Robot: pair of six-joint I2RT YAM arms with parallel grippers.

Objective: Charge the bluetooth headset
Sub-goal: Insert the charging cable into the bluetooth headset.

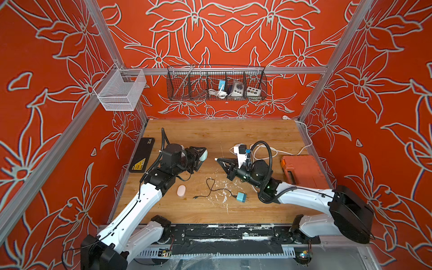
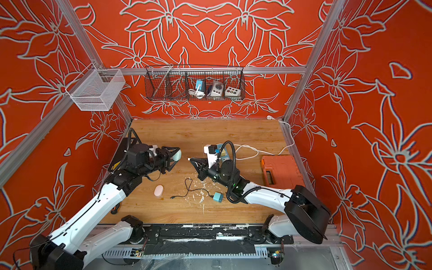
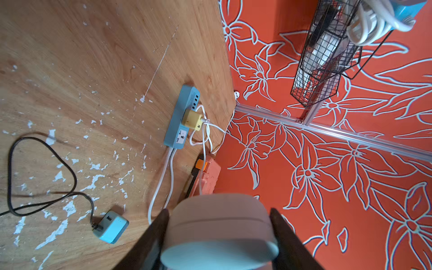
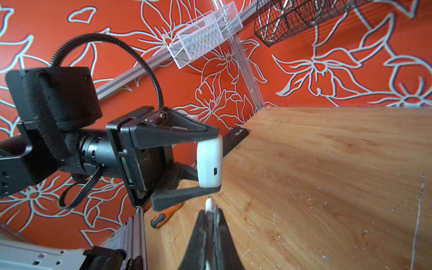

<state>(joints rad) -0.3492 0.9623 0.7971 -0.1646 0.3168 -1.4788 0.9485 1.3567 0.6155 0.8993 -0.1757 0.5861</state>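
Starting at the left, we see the left gripper (image 1: 201, 156) raised above the wooden table (image 1: 210, 135), its claw spread partway and pinching the white headset case (image 4: 209, 163) by two opposite ends. The case therefore hangs in the air, not on the wood. Its small charging port (image 4: 215, 171) faces out toward the other arm with nothing in it.

On the table nearer the robot's base lie a pale pink oval pod (image 1: 181, 190), a loose black cable (image 3: 75, 180) and the blue adapter (image 1: 240, 196) it ends in. Nothing touches any of these.

Across a clear gap to the right is the right gripper (image 1: 217, 160), its claw pressed together on the white plug (image 4: 209, 203), whose tip pokes out toward the case. Further right, the blue power strip (image 3: 178, 117) carries a yellow adapter (image 3: 192, 119) with a white lead (image 3: 205, 131) coming off it. We judge this to be the lead the plug belongs to, though its run is partly hidden.

We reckon both pickups are done and the supply end is plugged in. What is left is lining the plug up with the port, closing the gap and pushing it home. For now plug and case are near but apart.
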